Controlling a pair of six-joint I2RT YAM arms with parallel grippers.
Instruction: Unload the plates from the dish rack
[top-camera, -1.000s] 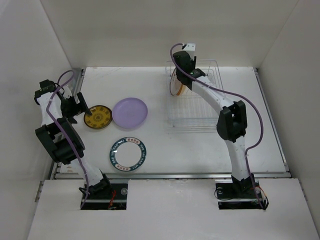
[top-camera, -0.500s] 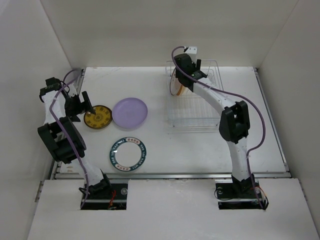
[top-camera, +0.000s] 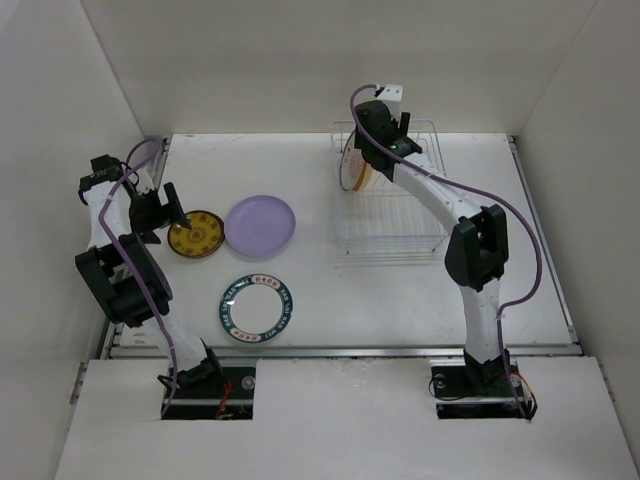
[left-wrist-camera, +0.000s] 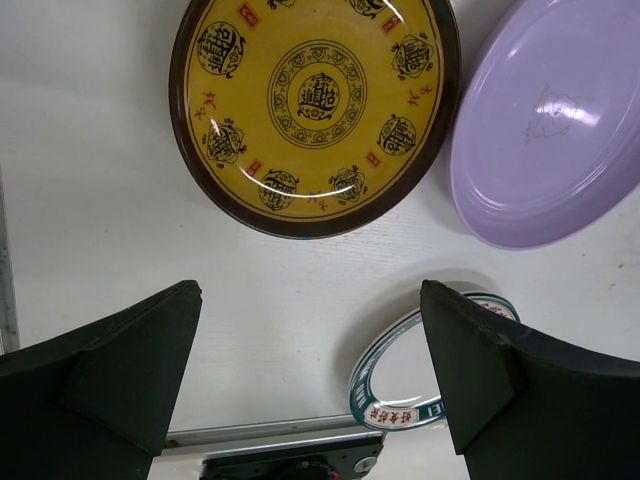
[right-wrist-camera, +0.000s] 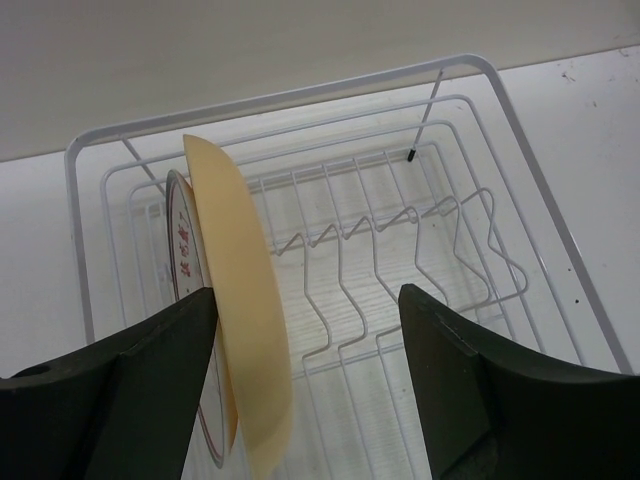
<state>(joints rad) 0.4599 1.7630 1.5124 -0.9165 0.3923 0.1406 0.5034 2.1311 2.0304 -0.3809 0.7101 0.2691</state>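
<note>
The wire dish rack (top-camera: 392, 205) stands at the back right. Two plates stand upright at its left end: a pale orange plate (right-wrist-camera: 245, 320) and, behind it, a white plate with red marks (right-wrist-camera: 181, 255); they also show in the top view (top-camera: 352, 166). My right gripper (right-wrist-camera: 310, 390) is open above them, and the pale orange plate is just inside its left finger (right-wrist-camera: 120, 400). My left gripper (left-wrist-camera: 310, 380) is open and empty above the table beside the yellow-and-brown plate (left-wrist-camera: 315, 105). The lavender plate (left-wrist-camera: 550, 130) and the teal-rimmed plate (left-wrist-camera: 420, 375) lie flat on the table.
In the top view the yellow plate (top-camera: 197, 235), lavender plate (top-camera: 260, 223) and teal-rimmed plate (top-camera: 258, 308) lie at the left of the table. The rest of the rack (right-wrist-camera: 400, 250) shows bare wire slots. White walls enclose the table.
My right gripper has shifted a little to the right and back over the rack's left end. My left gripper moved slightly towards the yellow plate, then stayed still.
</note>
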